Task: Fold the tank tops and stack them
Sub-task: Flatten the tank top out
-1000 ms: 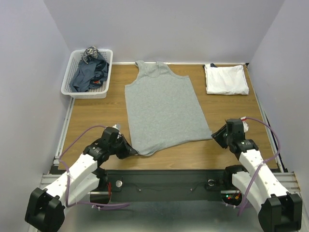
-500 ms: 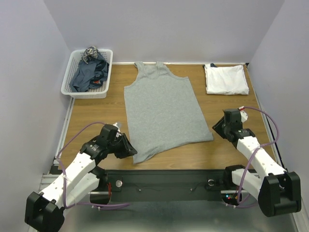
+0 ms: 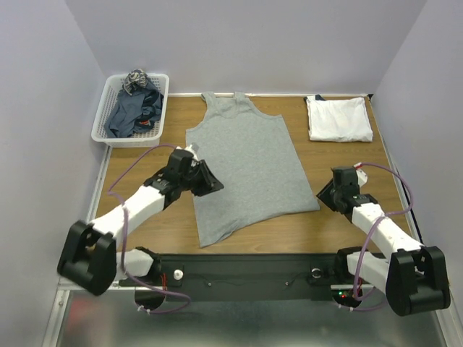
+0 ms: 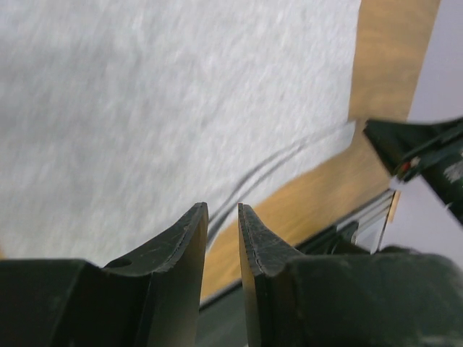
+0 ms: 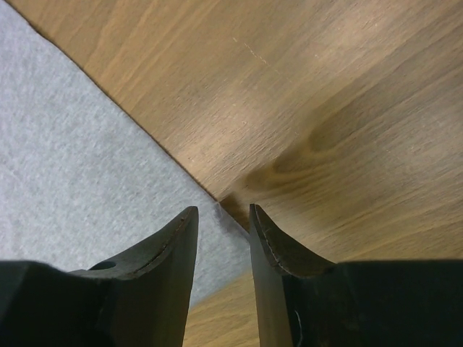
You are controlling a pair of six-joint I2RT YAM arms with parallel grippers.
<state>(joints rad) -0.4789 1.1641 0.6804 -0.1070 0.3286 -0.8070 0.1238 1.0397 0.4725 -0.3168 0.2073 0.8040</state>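
While the light heather-grey tank top (image 3: 242, 163) lies spread flat on the middle of the wooden table (image 3: 137, 170), with its neck toward the far edge and its hem toward the arms, the left gripper (image 3: 213, 186) sits over the garment's left side edge, about halfway along its length. In the left wrist view its two dark fingers (image 4: 181, 253) stand a narrow slit apart with nothing between them. Grey jersey fills most of that view beneath them, the seam of the hem showing as a thin curved line; the fabric there is blurred, and the tips are above it, not touching it. The hem runs slanted, its left corner lying nearer the arm bases than its right. The right gripper (image 3: 324, 196) is at that right hem corner. From the right wrist its fingers (image 5: 170, 253) are parted by a slightly wider gap and grip nothing, and the pointed corner of the grey cloth lies on the wood directly below the gap. A white tank top (image 3: 338, 118) lies folded into a neat rectangle at the far right corner of the table, well apart from the grey one. At the far left stands a white lattice basket (image 3: 108, 137) holding crumpled dark blue-grey tops (image 3: 134, 114) and a mottled bundle (image 3: 135, 78) at its far end.
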